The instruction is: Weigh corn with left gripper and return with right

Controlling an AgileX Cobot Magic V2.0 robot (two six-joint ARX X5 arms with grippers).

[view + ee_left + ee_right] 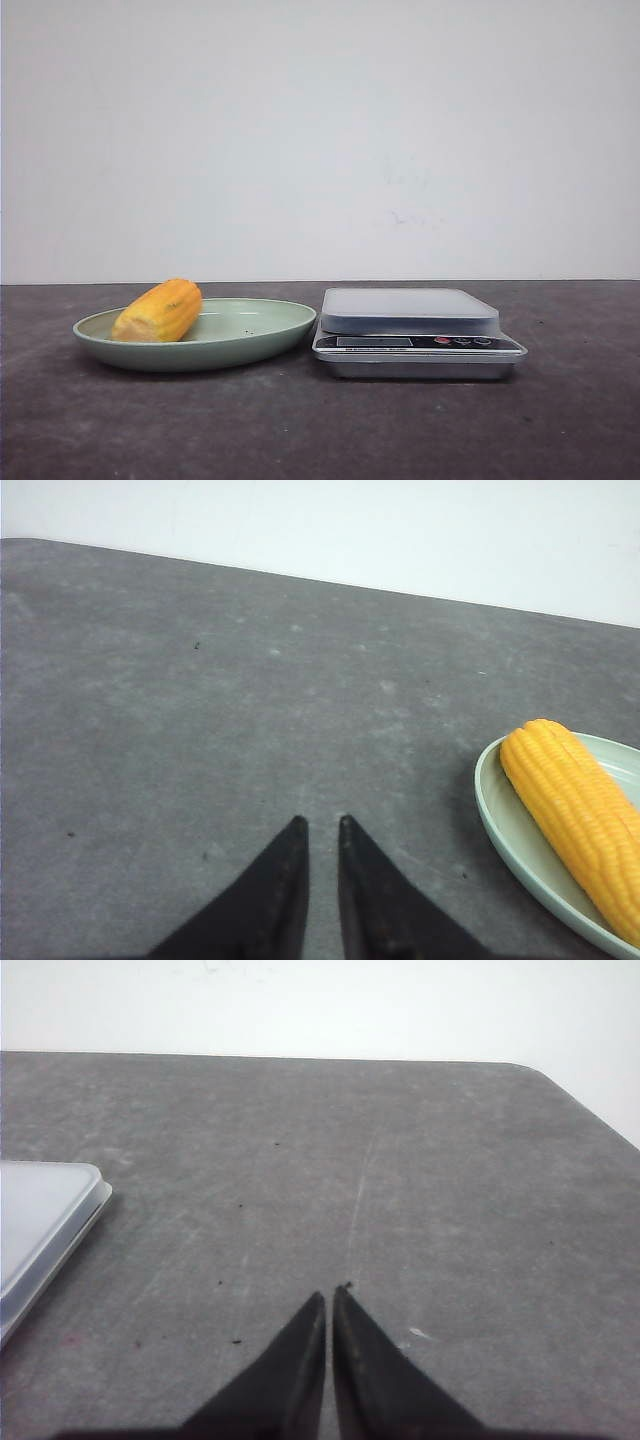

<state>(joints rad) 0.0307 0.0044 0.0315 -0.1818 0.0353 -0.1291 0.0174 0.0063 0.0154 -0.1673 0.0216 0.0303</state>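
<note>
The corn lies on its side in a pale green plate, toward the plate's left part, on the dark grey desk. The plate stands on the left half of the desk, and just beside it, toward the right, is a silver kitchen scale with a clear pan on top. The scale has a small display and three round buttons on its front – any writing there is too small to read.

The left gripper hovers over bare desk near the plate's rim, its black fingers almost together with only a thin gap, holding nothing. The right gripper is closed too – the tips nearly touch, empty, with the corner of the scale off to one side.
</note>
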